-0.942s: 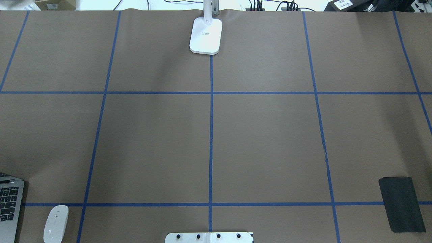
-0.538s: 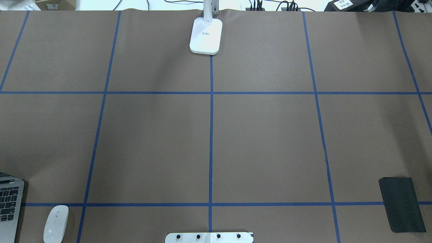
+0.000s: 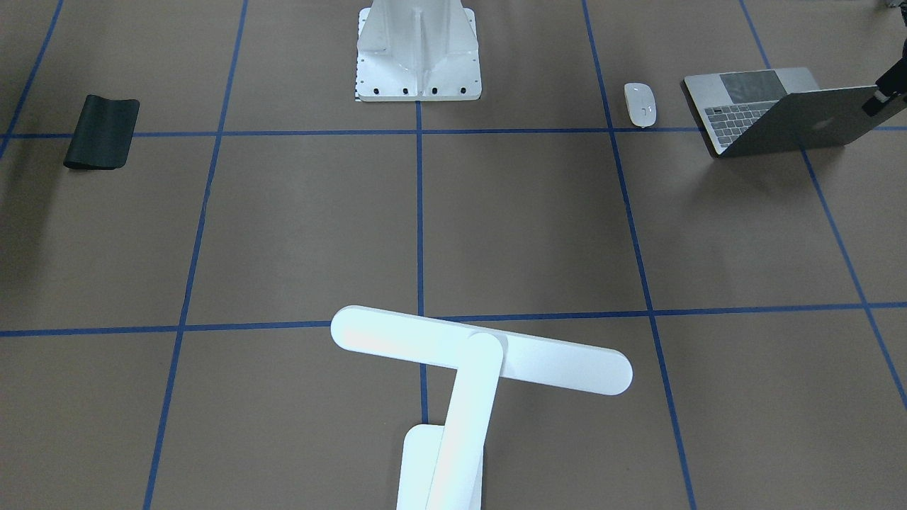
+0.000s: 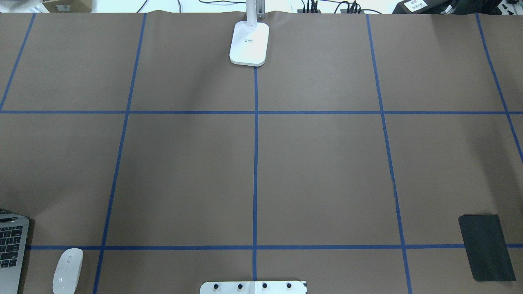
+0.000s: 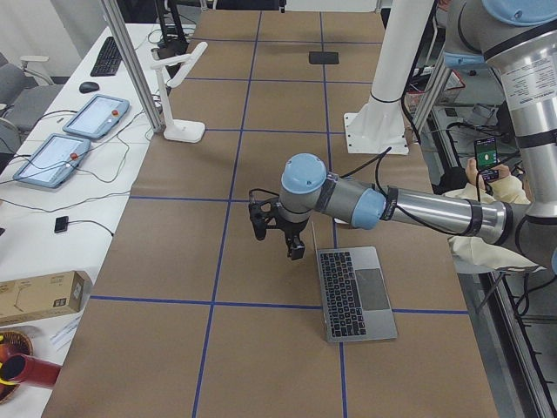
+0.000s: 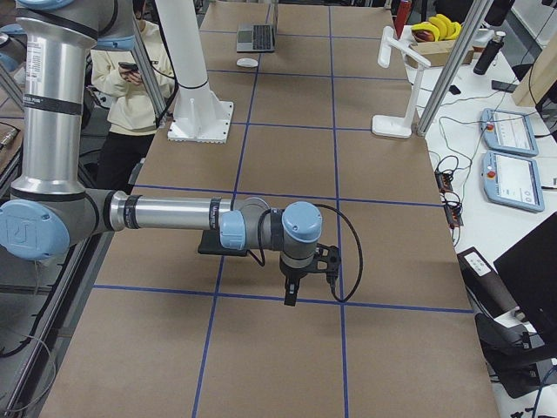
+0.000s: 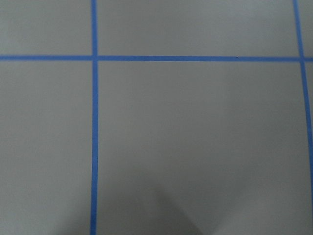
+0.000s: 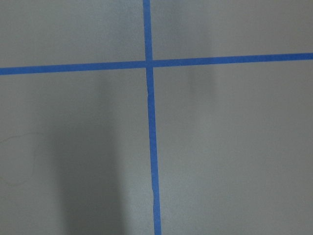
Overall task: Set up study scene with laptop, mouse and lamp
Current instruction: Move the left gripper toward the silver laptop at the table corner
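The open grey laptop [image 3: 772, 110] sits near the robot's left table corner, and its edge shows in the overhead view [image 4: 10, 249]. The white mouse [image 3: 640, 104] lies beside it, apart from it [image 4: 68, 270]. The white lamp [image 3: 482, 349] stands at the far middle edge, and its base shows in the overhead view [image 4: 249, 43]. My left gripper [image 5: 277, 237] hovers by the laptop's lid. A black piece of it shows by the lid's upper corner [image 3: 881, 94]. It is open. My right gripper [image 6: 291, 294] hangs over bare table, its jaws open.
A black mat [image 4: 486, 247] lies at the robot's right, beside the right arm [image 6: 218, 244]. The white ribbed pedestal [image 3: 418, 49] stands at the near middle edge. Brown paper with blue tape lines [image 4: 255, 163] covers the table. Both wrist views show only paper and tape.
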`<action>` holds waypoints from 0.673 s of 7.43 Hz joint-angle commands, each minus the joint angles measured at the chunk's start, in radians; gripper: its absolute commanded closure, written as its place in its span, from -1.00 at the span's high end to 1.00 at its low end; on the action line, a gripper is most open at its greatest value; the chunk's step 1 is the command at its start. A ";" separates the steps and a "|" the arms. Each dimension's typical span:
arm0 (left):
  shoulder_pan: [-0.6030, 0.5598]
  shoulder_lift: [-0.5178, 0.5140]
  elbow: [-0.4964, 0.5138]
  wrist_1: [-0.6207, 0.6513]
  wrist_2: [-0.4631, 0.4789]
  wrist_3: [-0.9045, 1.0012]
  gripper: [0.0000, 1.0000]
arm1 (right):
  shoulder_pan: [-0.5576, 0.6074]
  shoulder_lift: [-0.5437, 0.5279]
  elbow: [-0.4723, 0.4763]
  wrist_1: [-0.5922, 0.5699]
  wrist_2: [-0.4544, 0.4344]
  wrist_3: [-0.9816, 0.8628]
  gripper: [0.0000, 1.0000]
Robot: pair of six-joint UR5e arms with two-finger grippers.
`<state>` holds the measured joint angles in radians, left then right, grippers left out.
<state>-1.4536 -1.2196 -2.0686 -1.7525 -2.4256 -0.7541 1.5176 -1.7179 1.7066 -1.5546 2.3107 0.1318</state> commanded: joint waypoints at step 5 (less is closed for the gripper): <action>0.006 0.191 -0.014 0.044 0.004 -0.435 1.00 | 0.003 -0.094 0.073 0.043 0.002 -0.001 1.00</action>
<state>-1.4479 -1.0944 -2.0751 -1.7108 -2.4217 -1.1648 1.5195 -1.8056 1.7727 -1.5336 2.3125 0.1295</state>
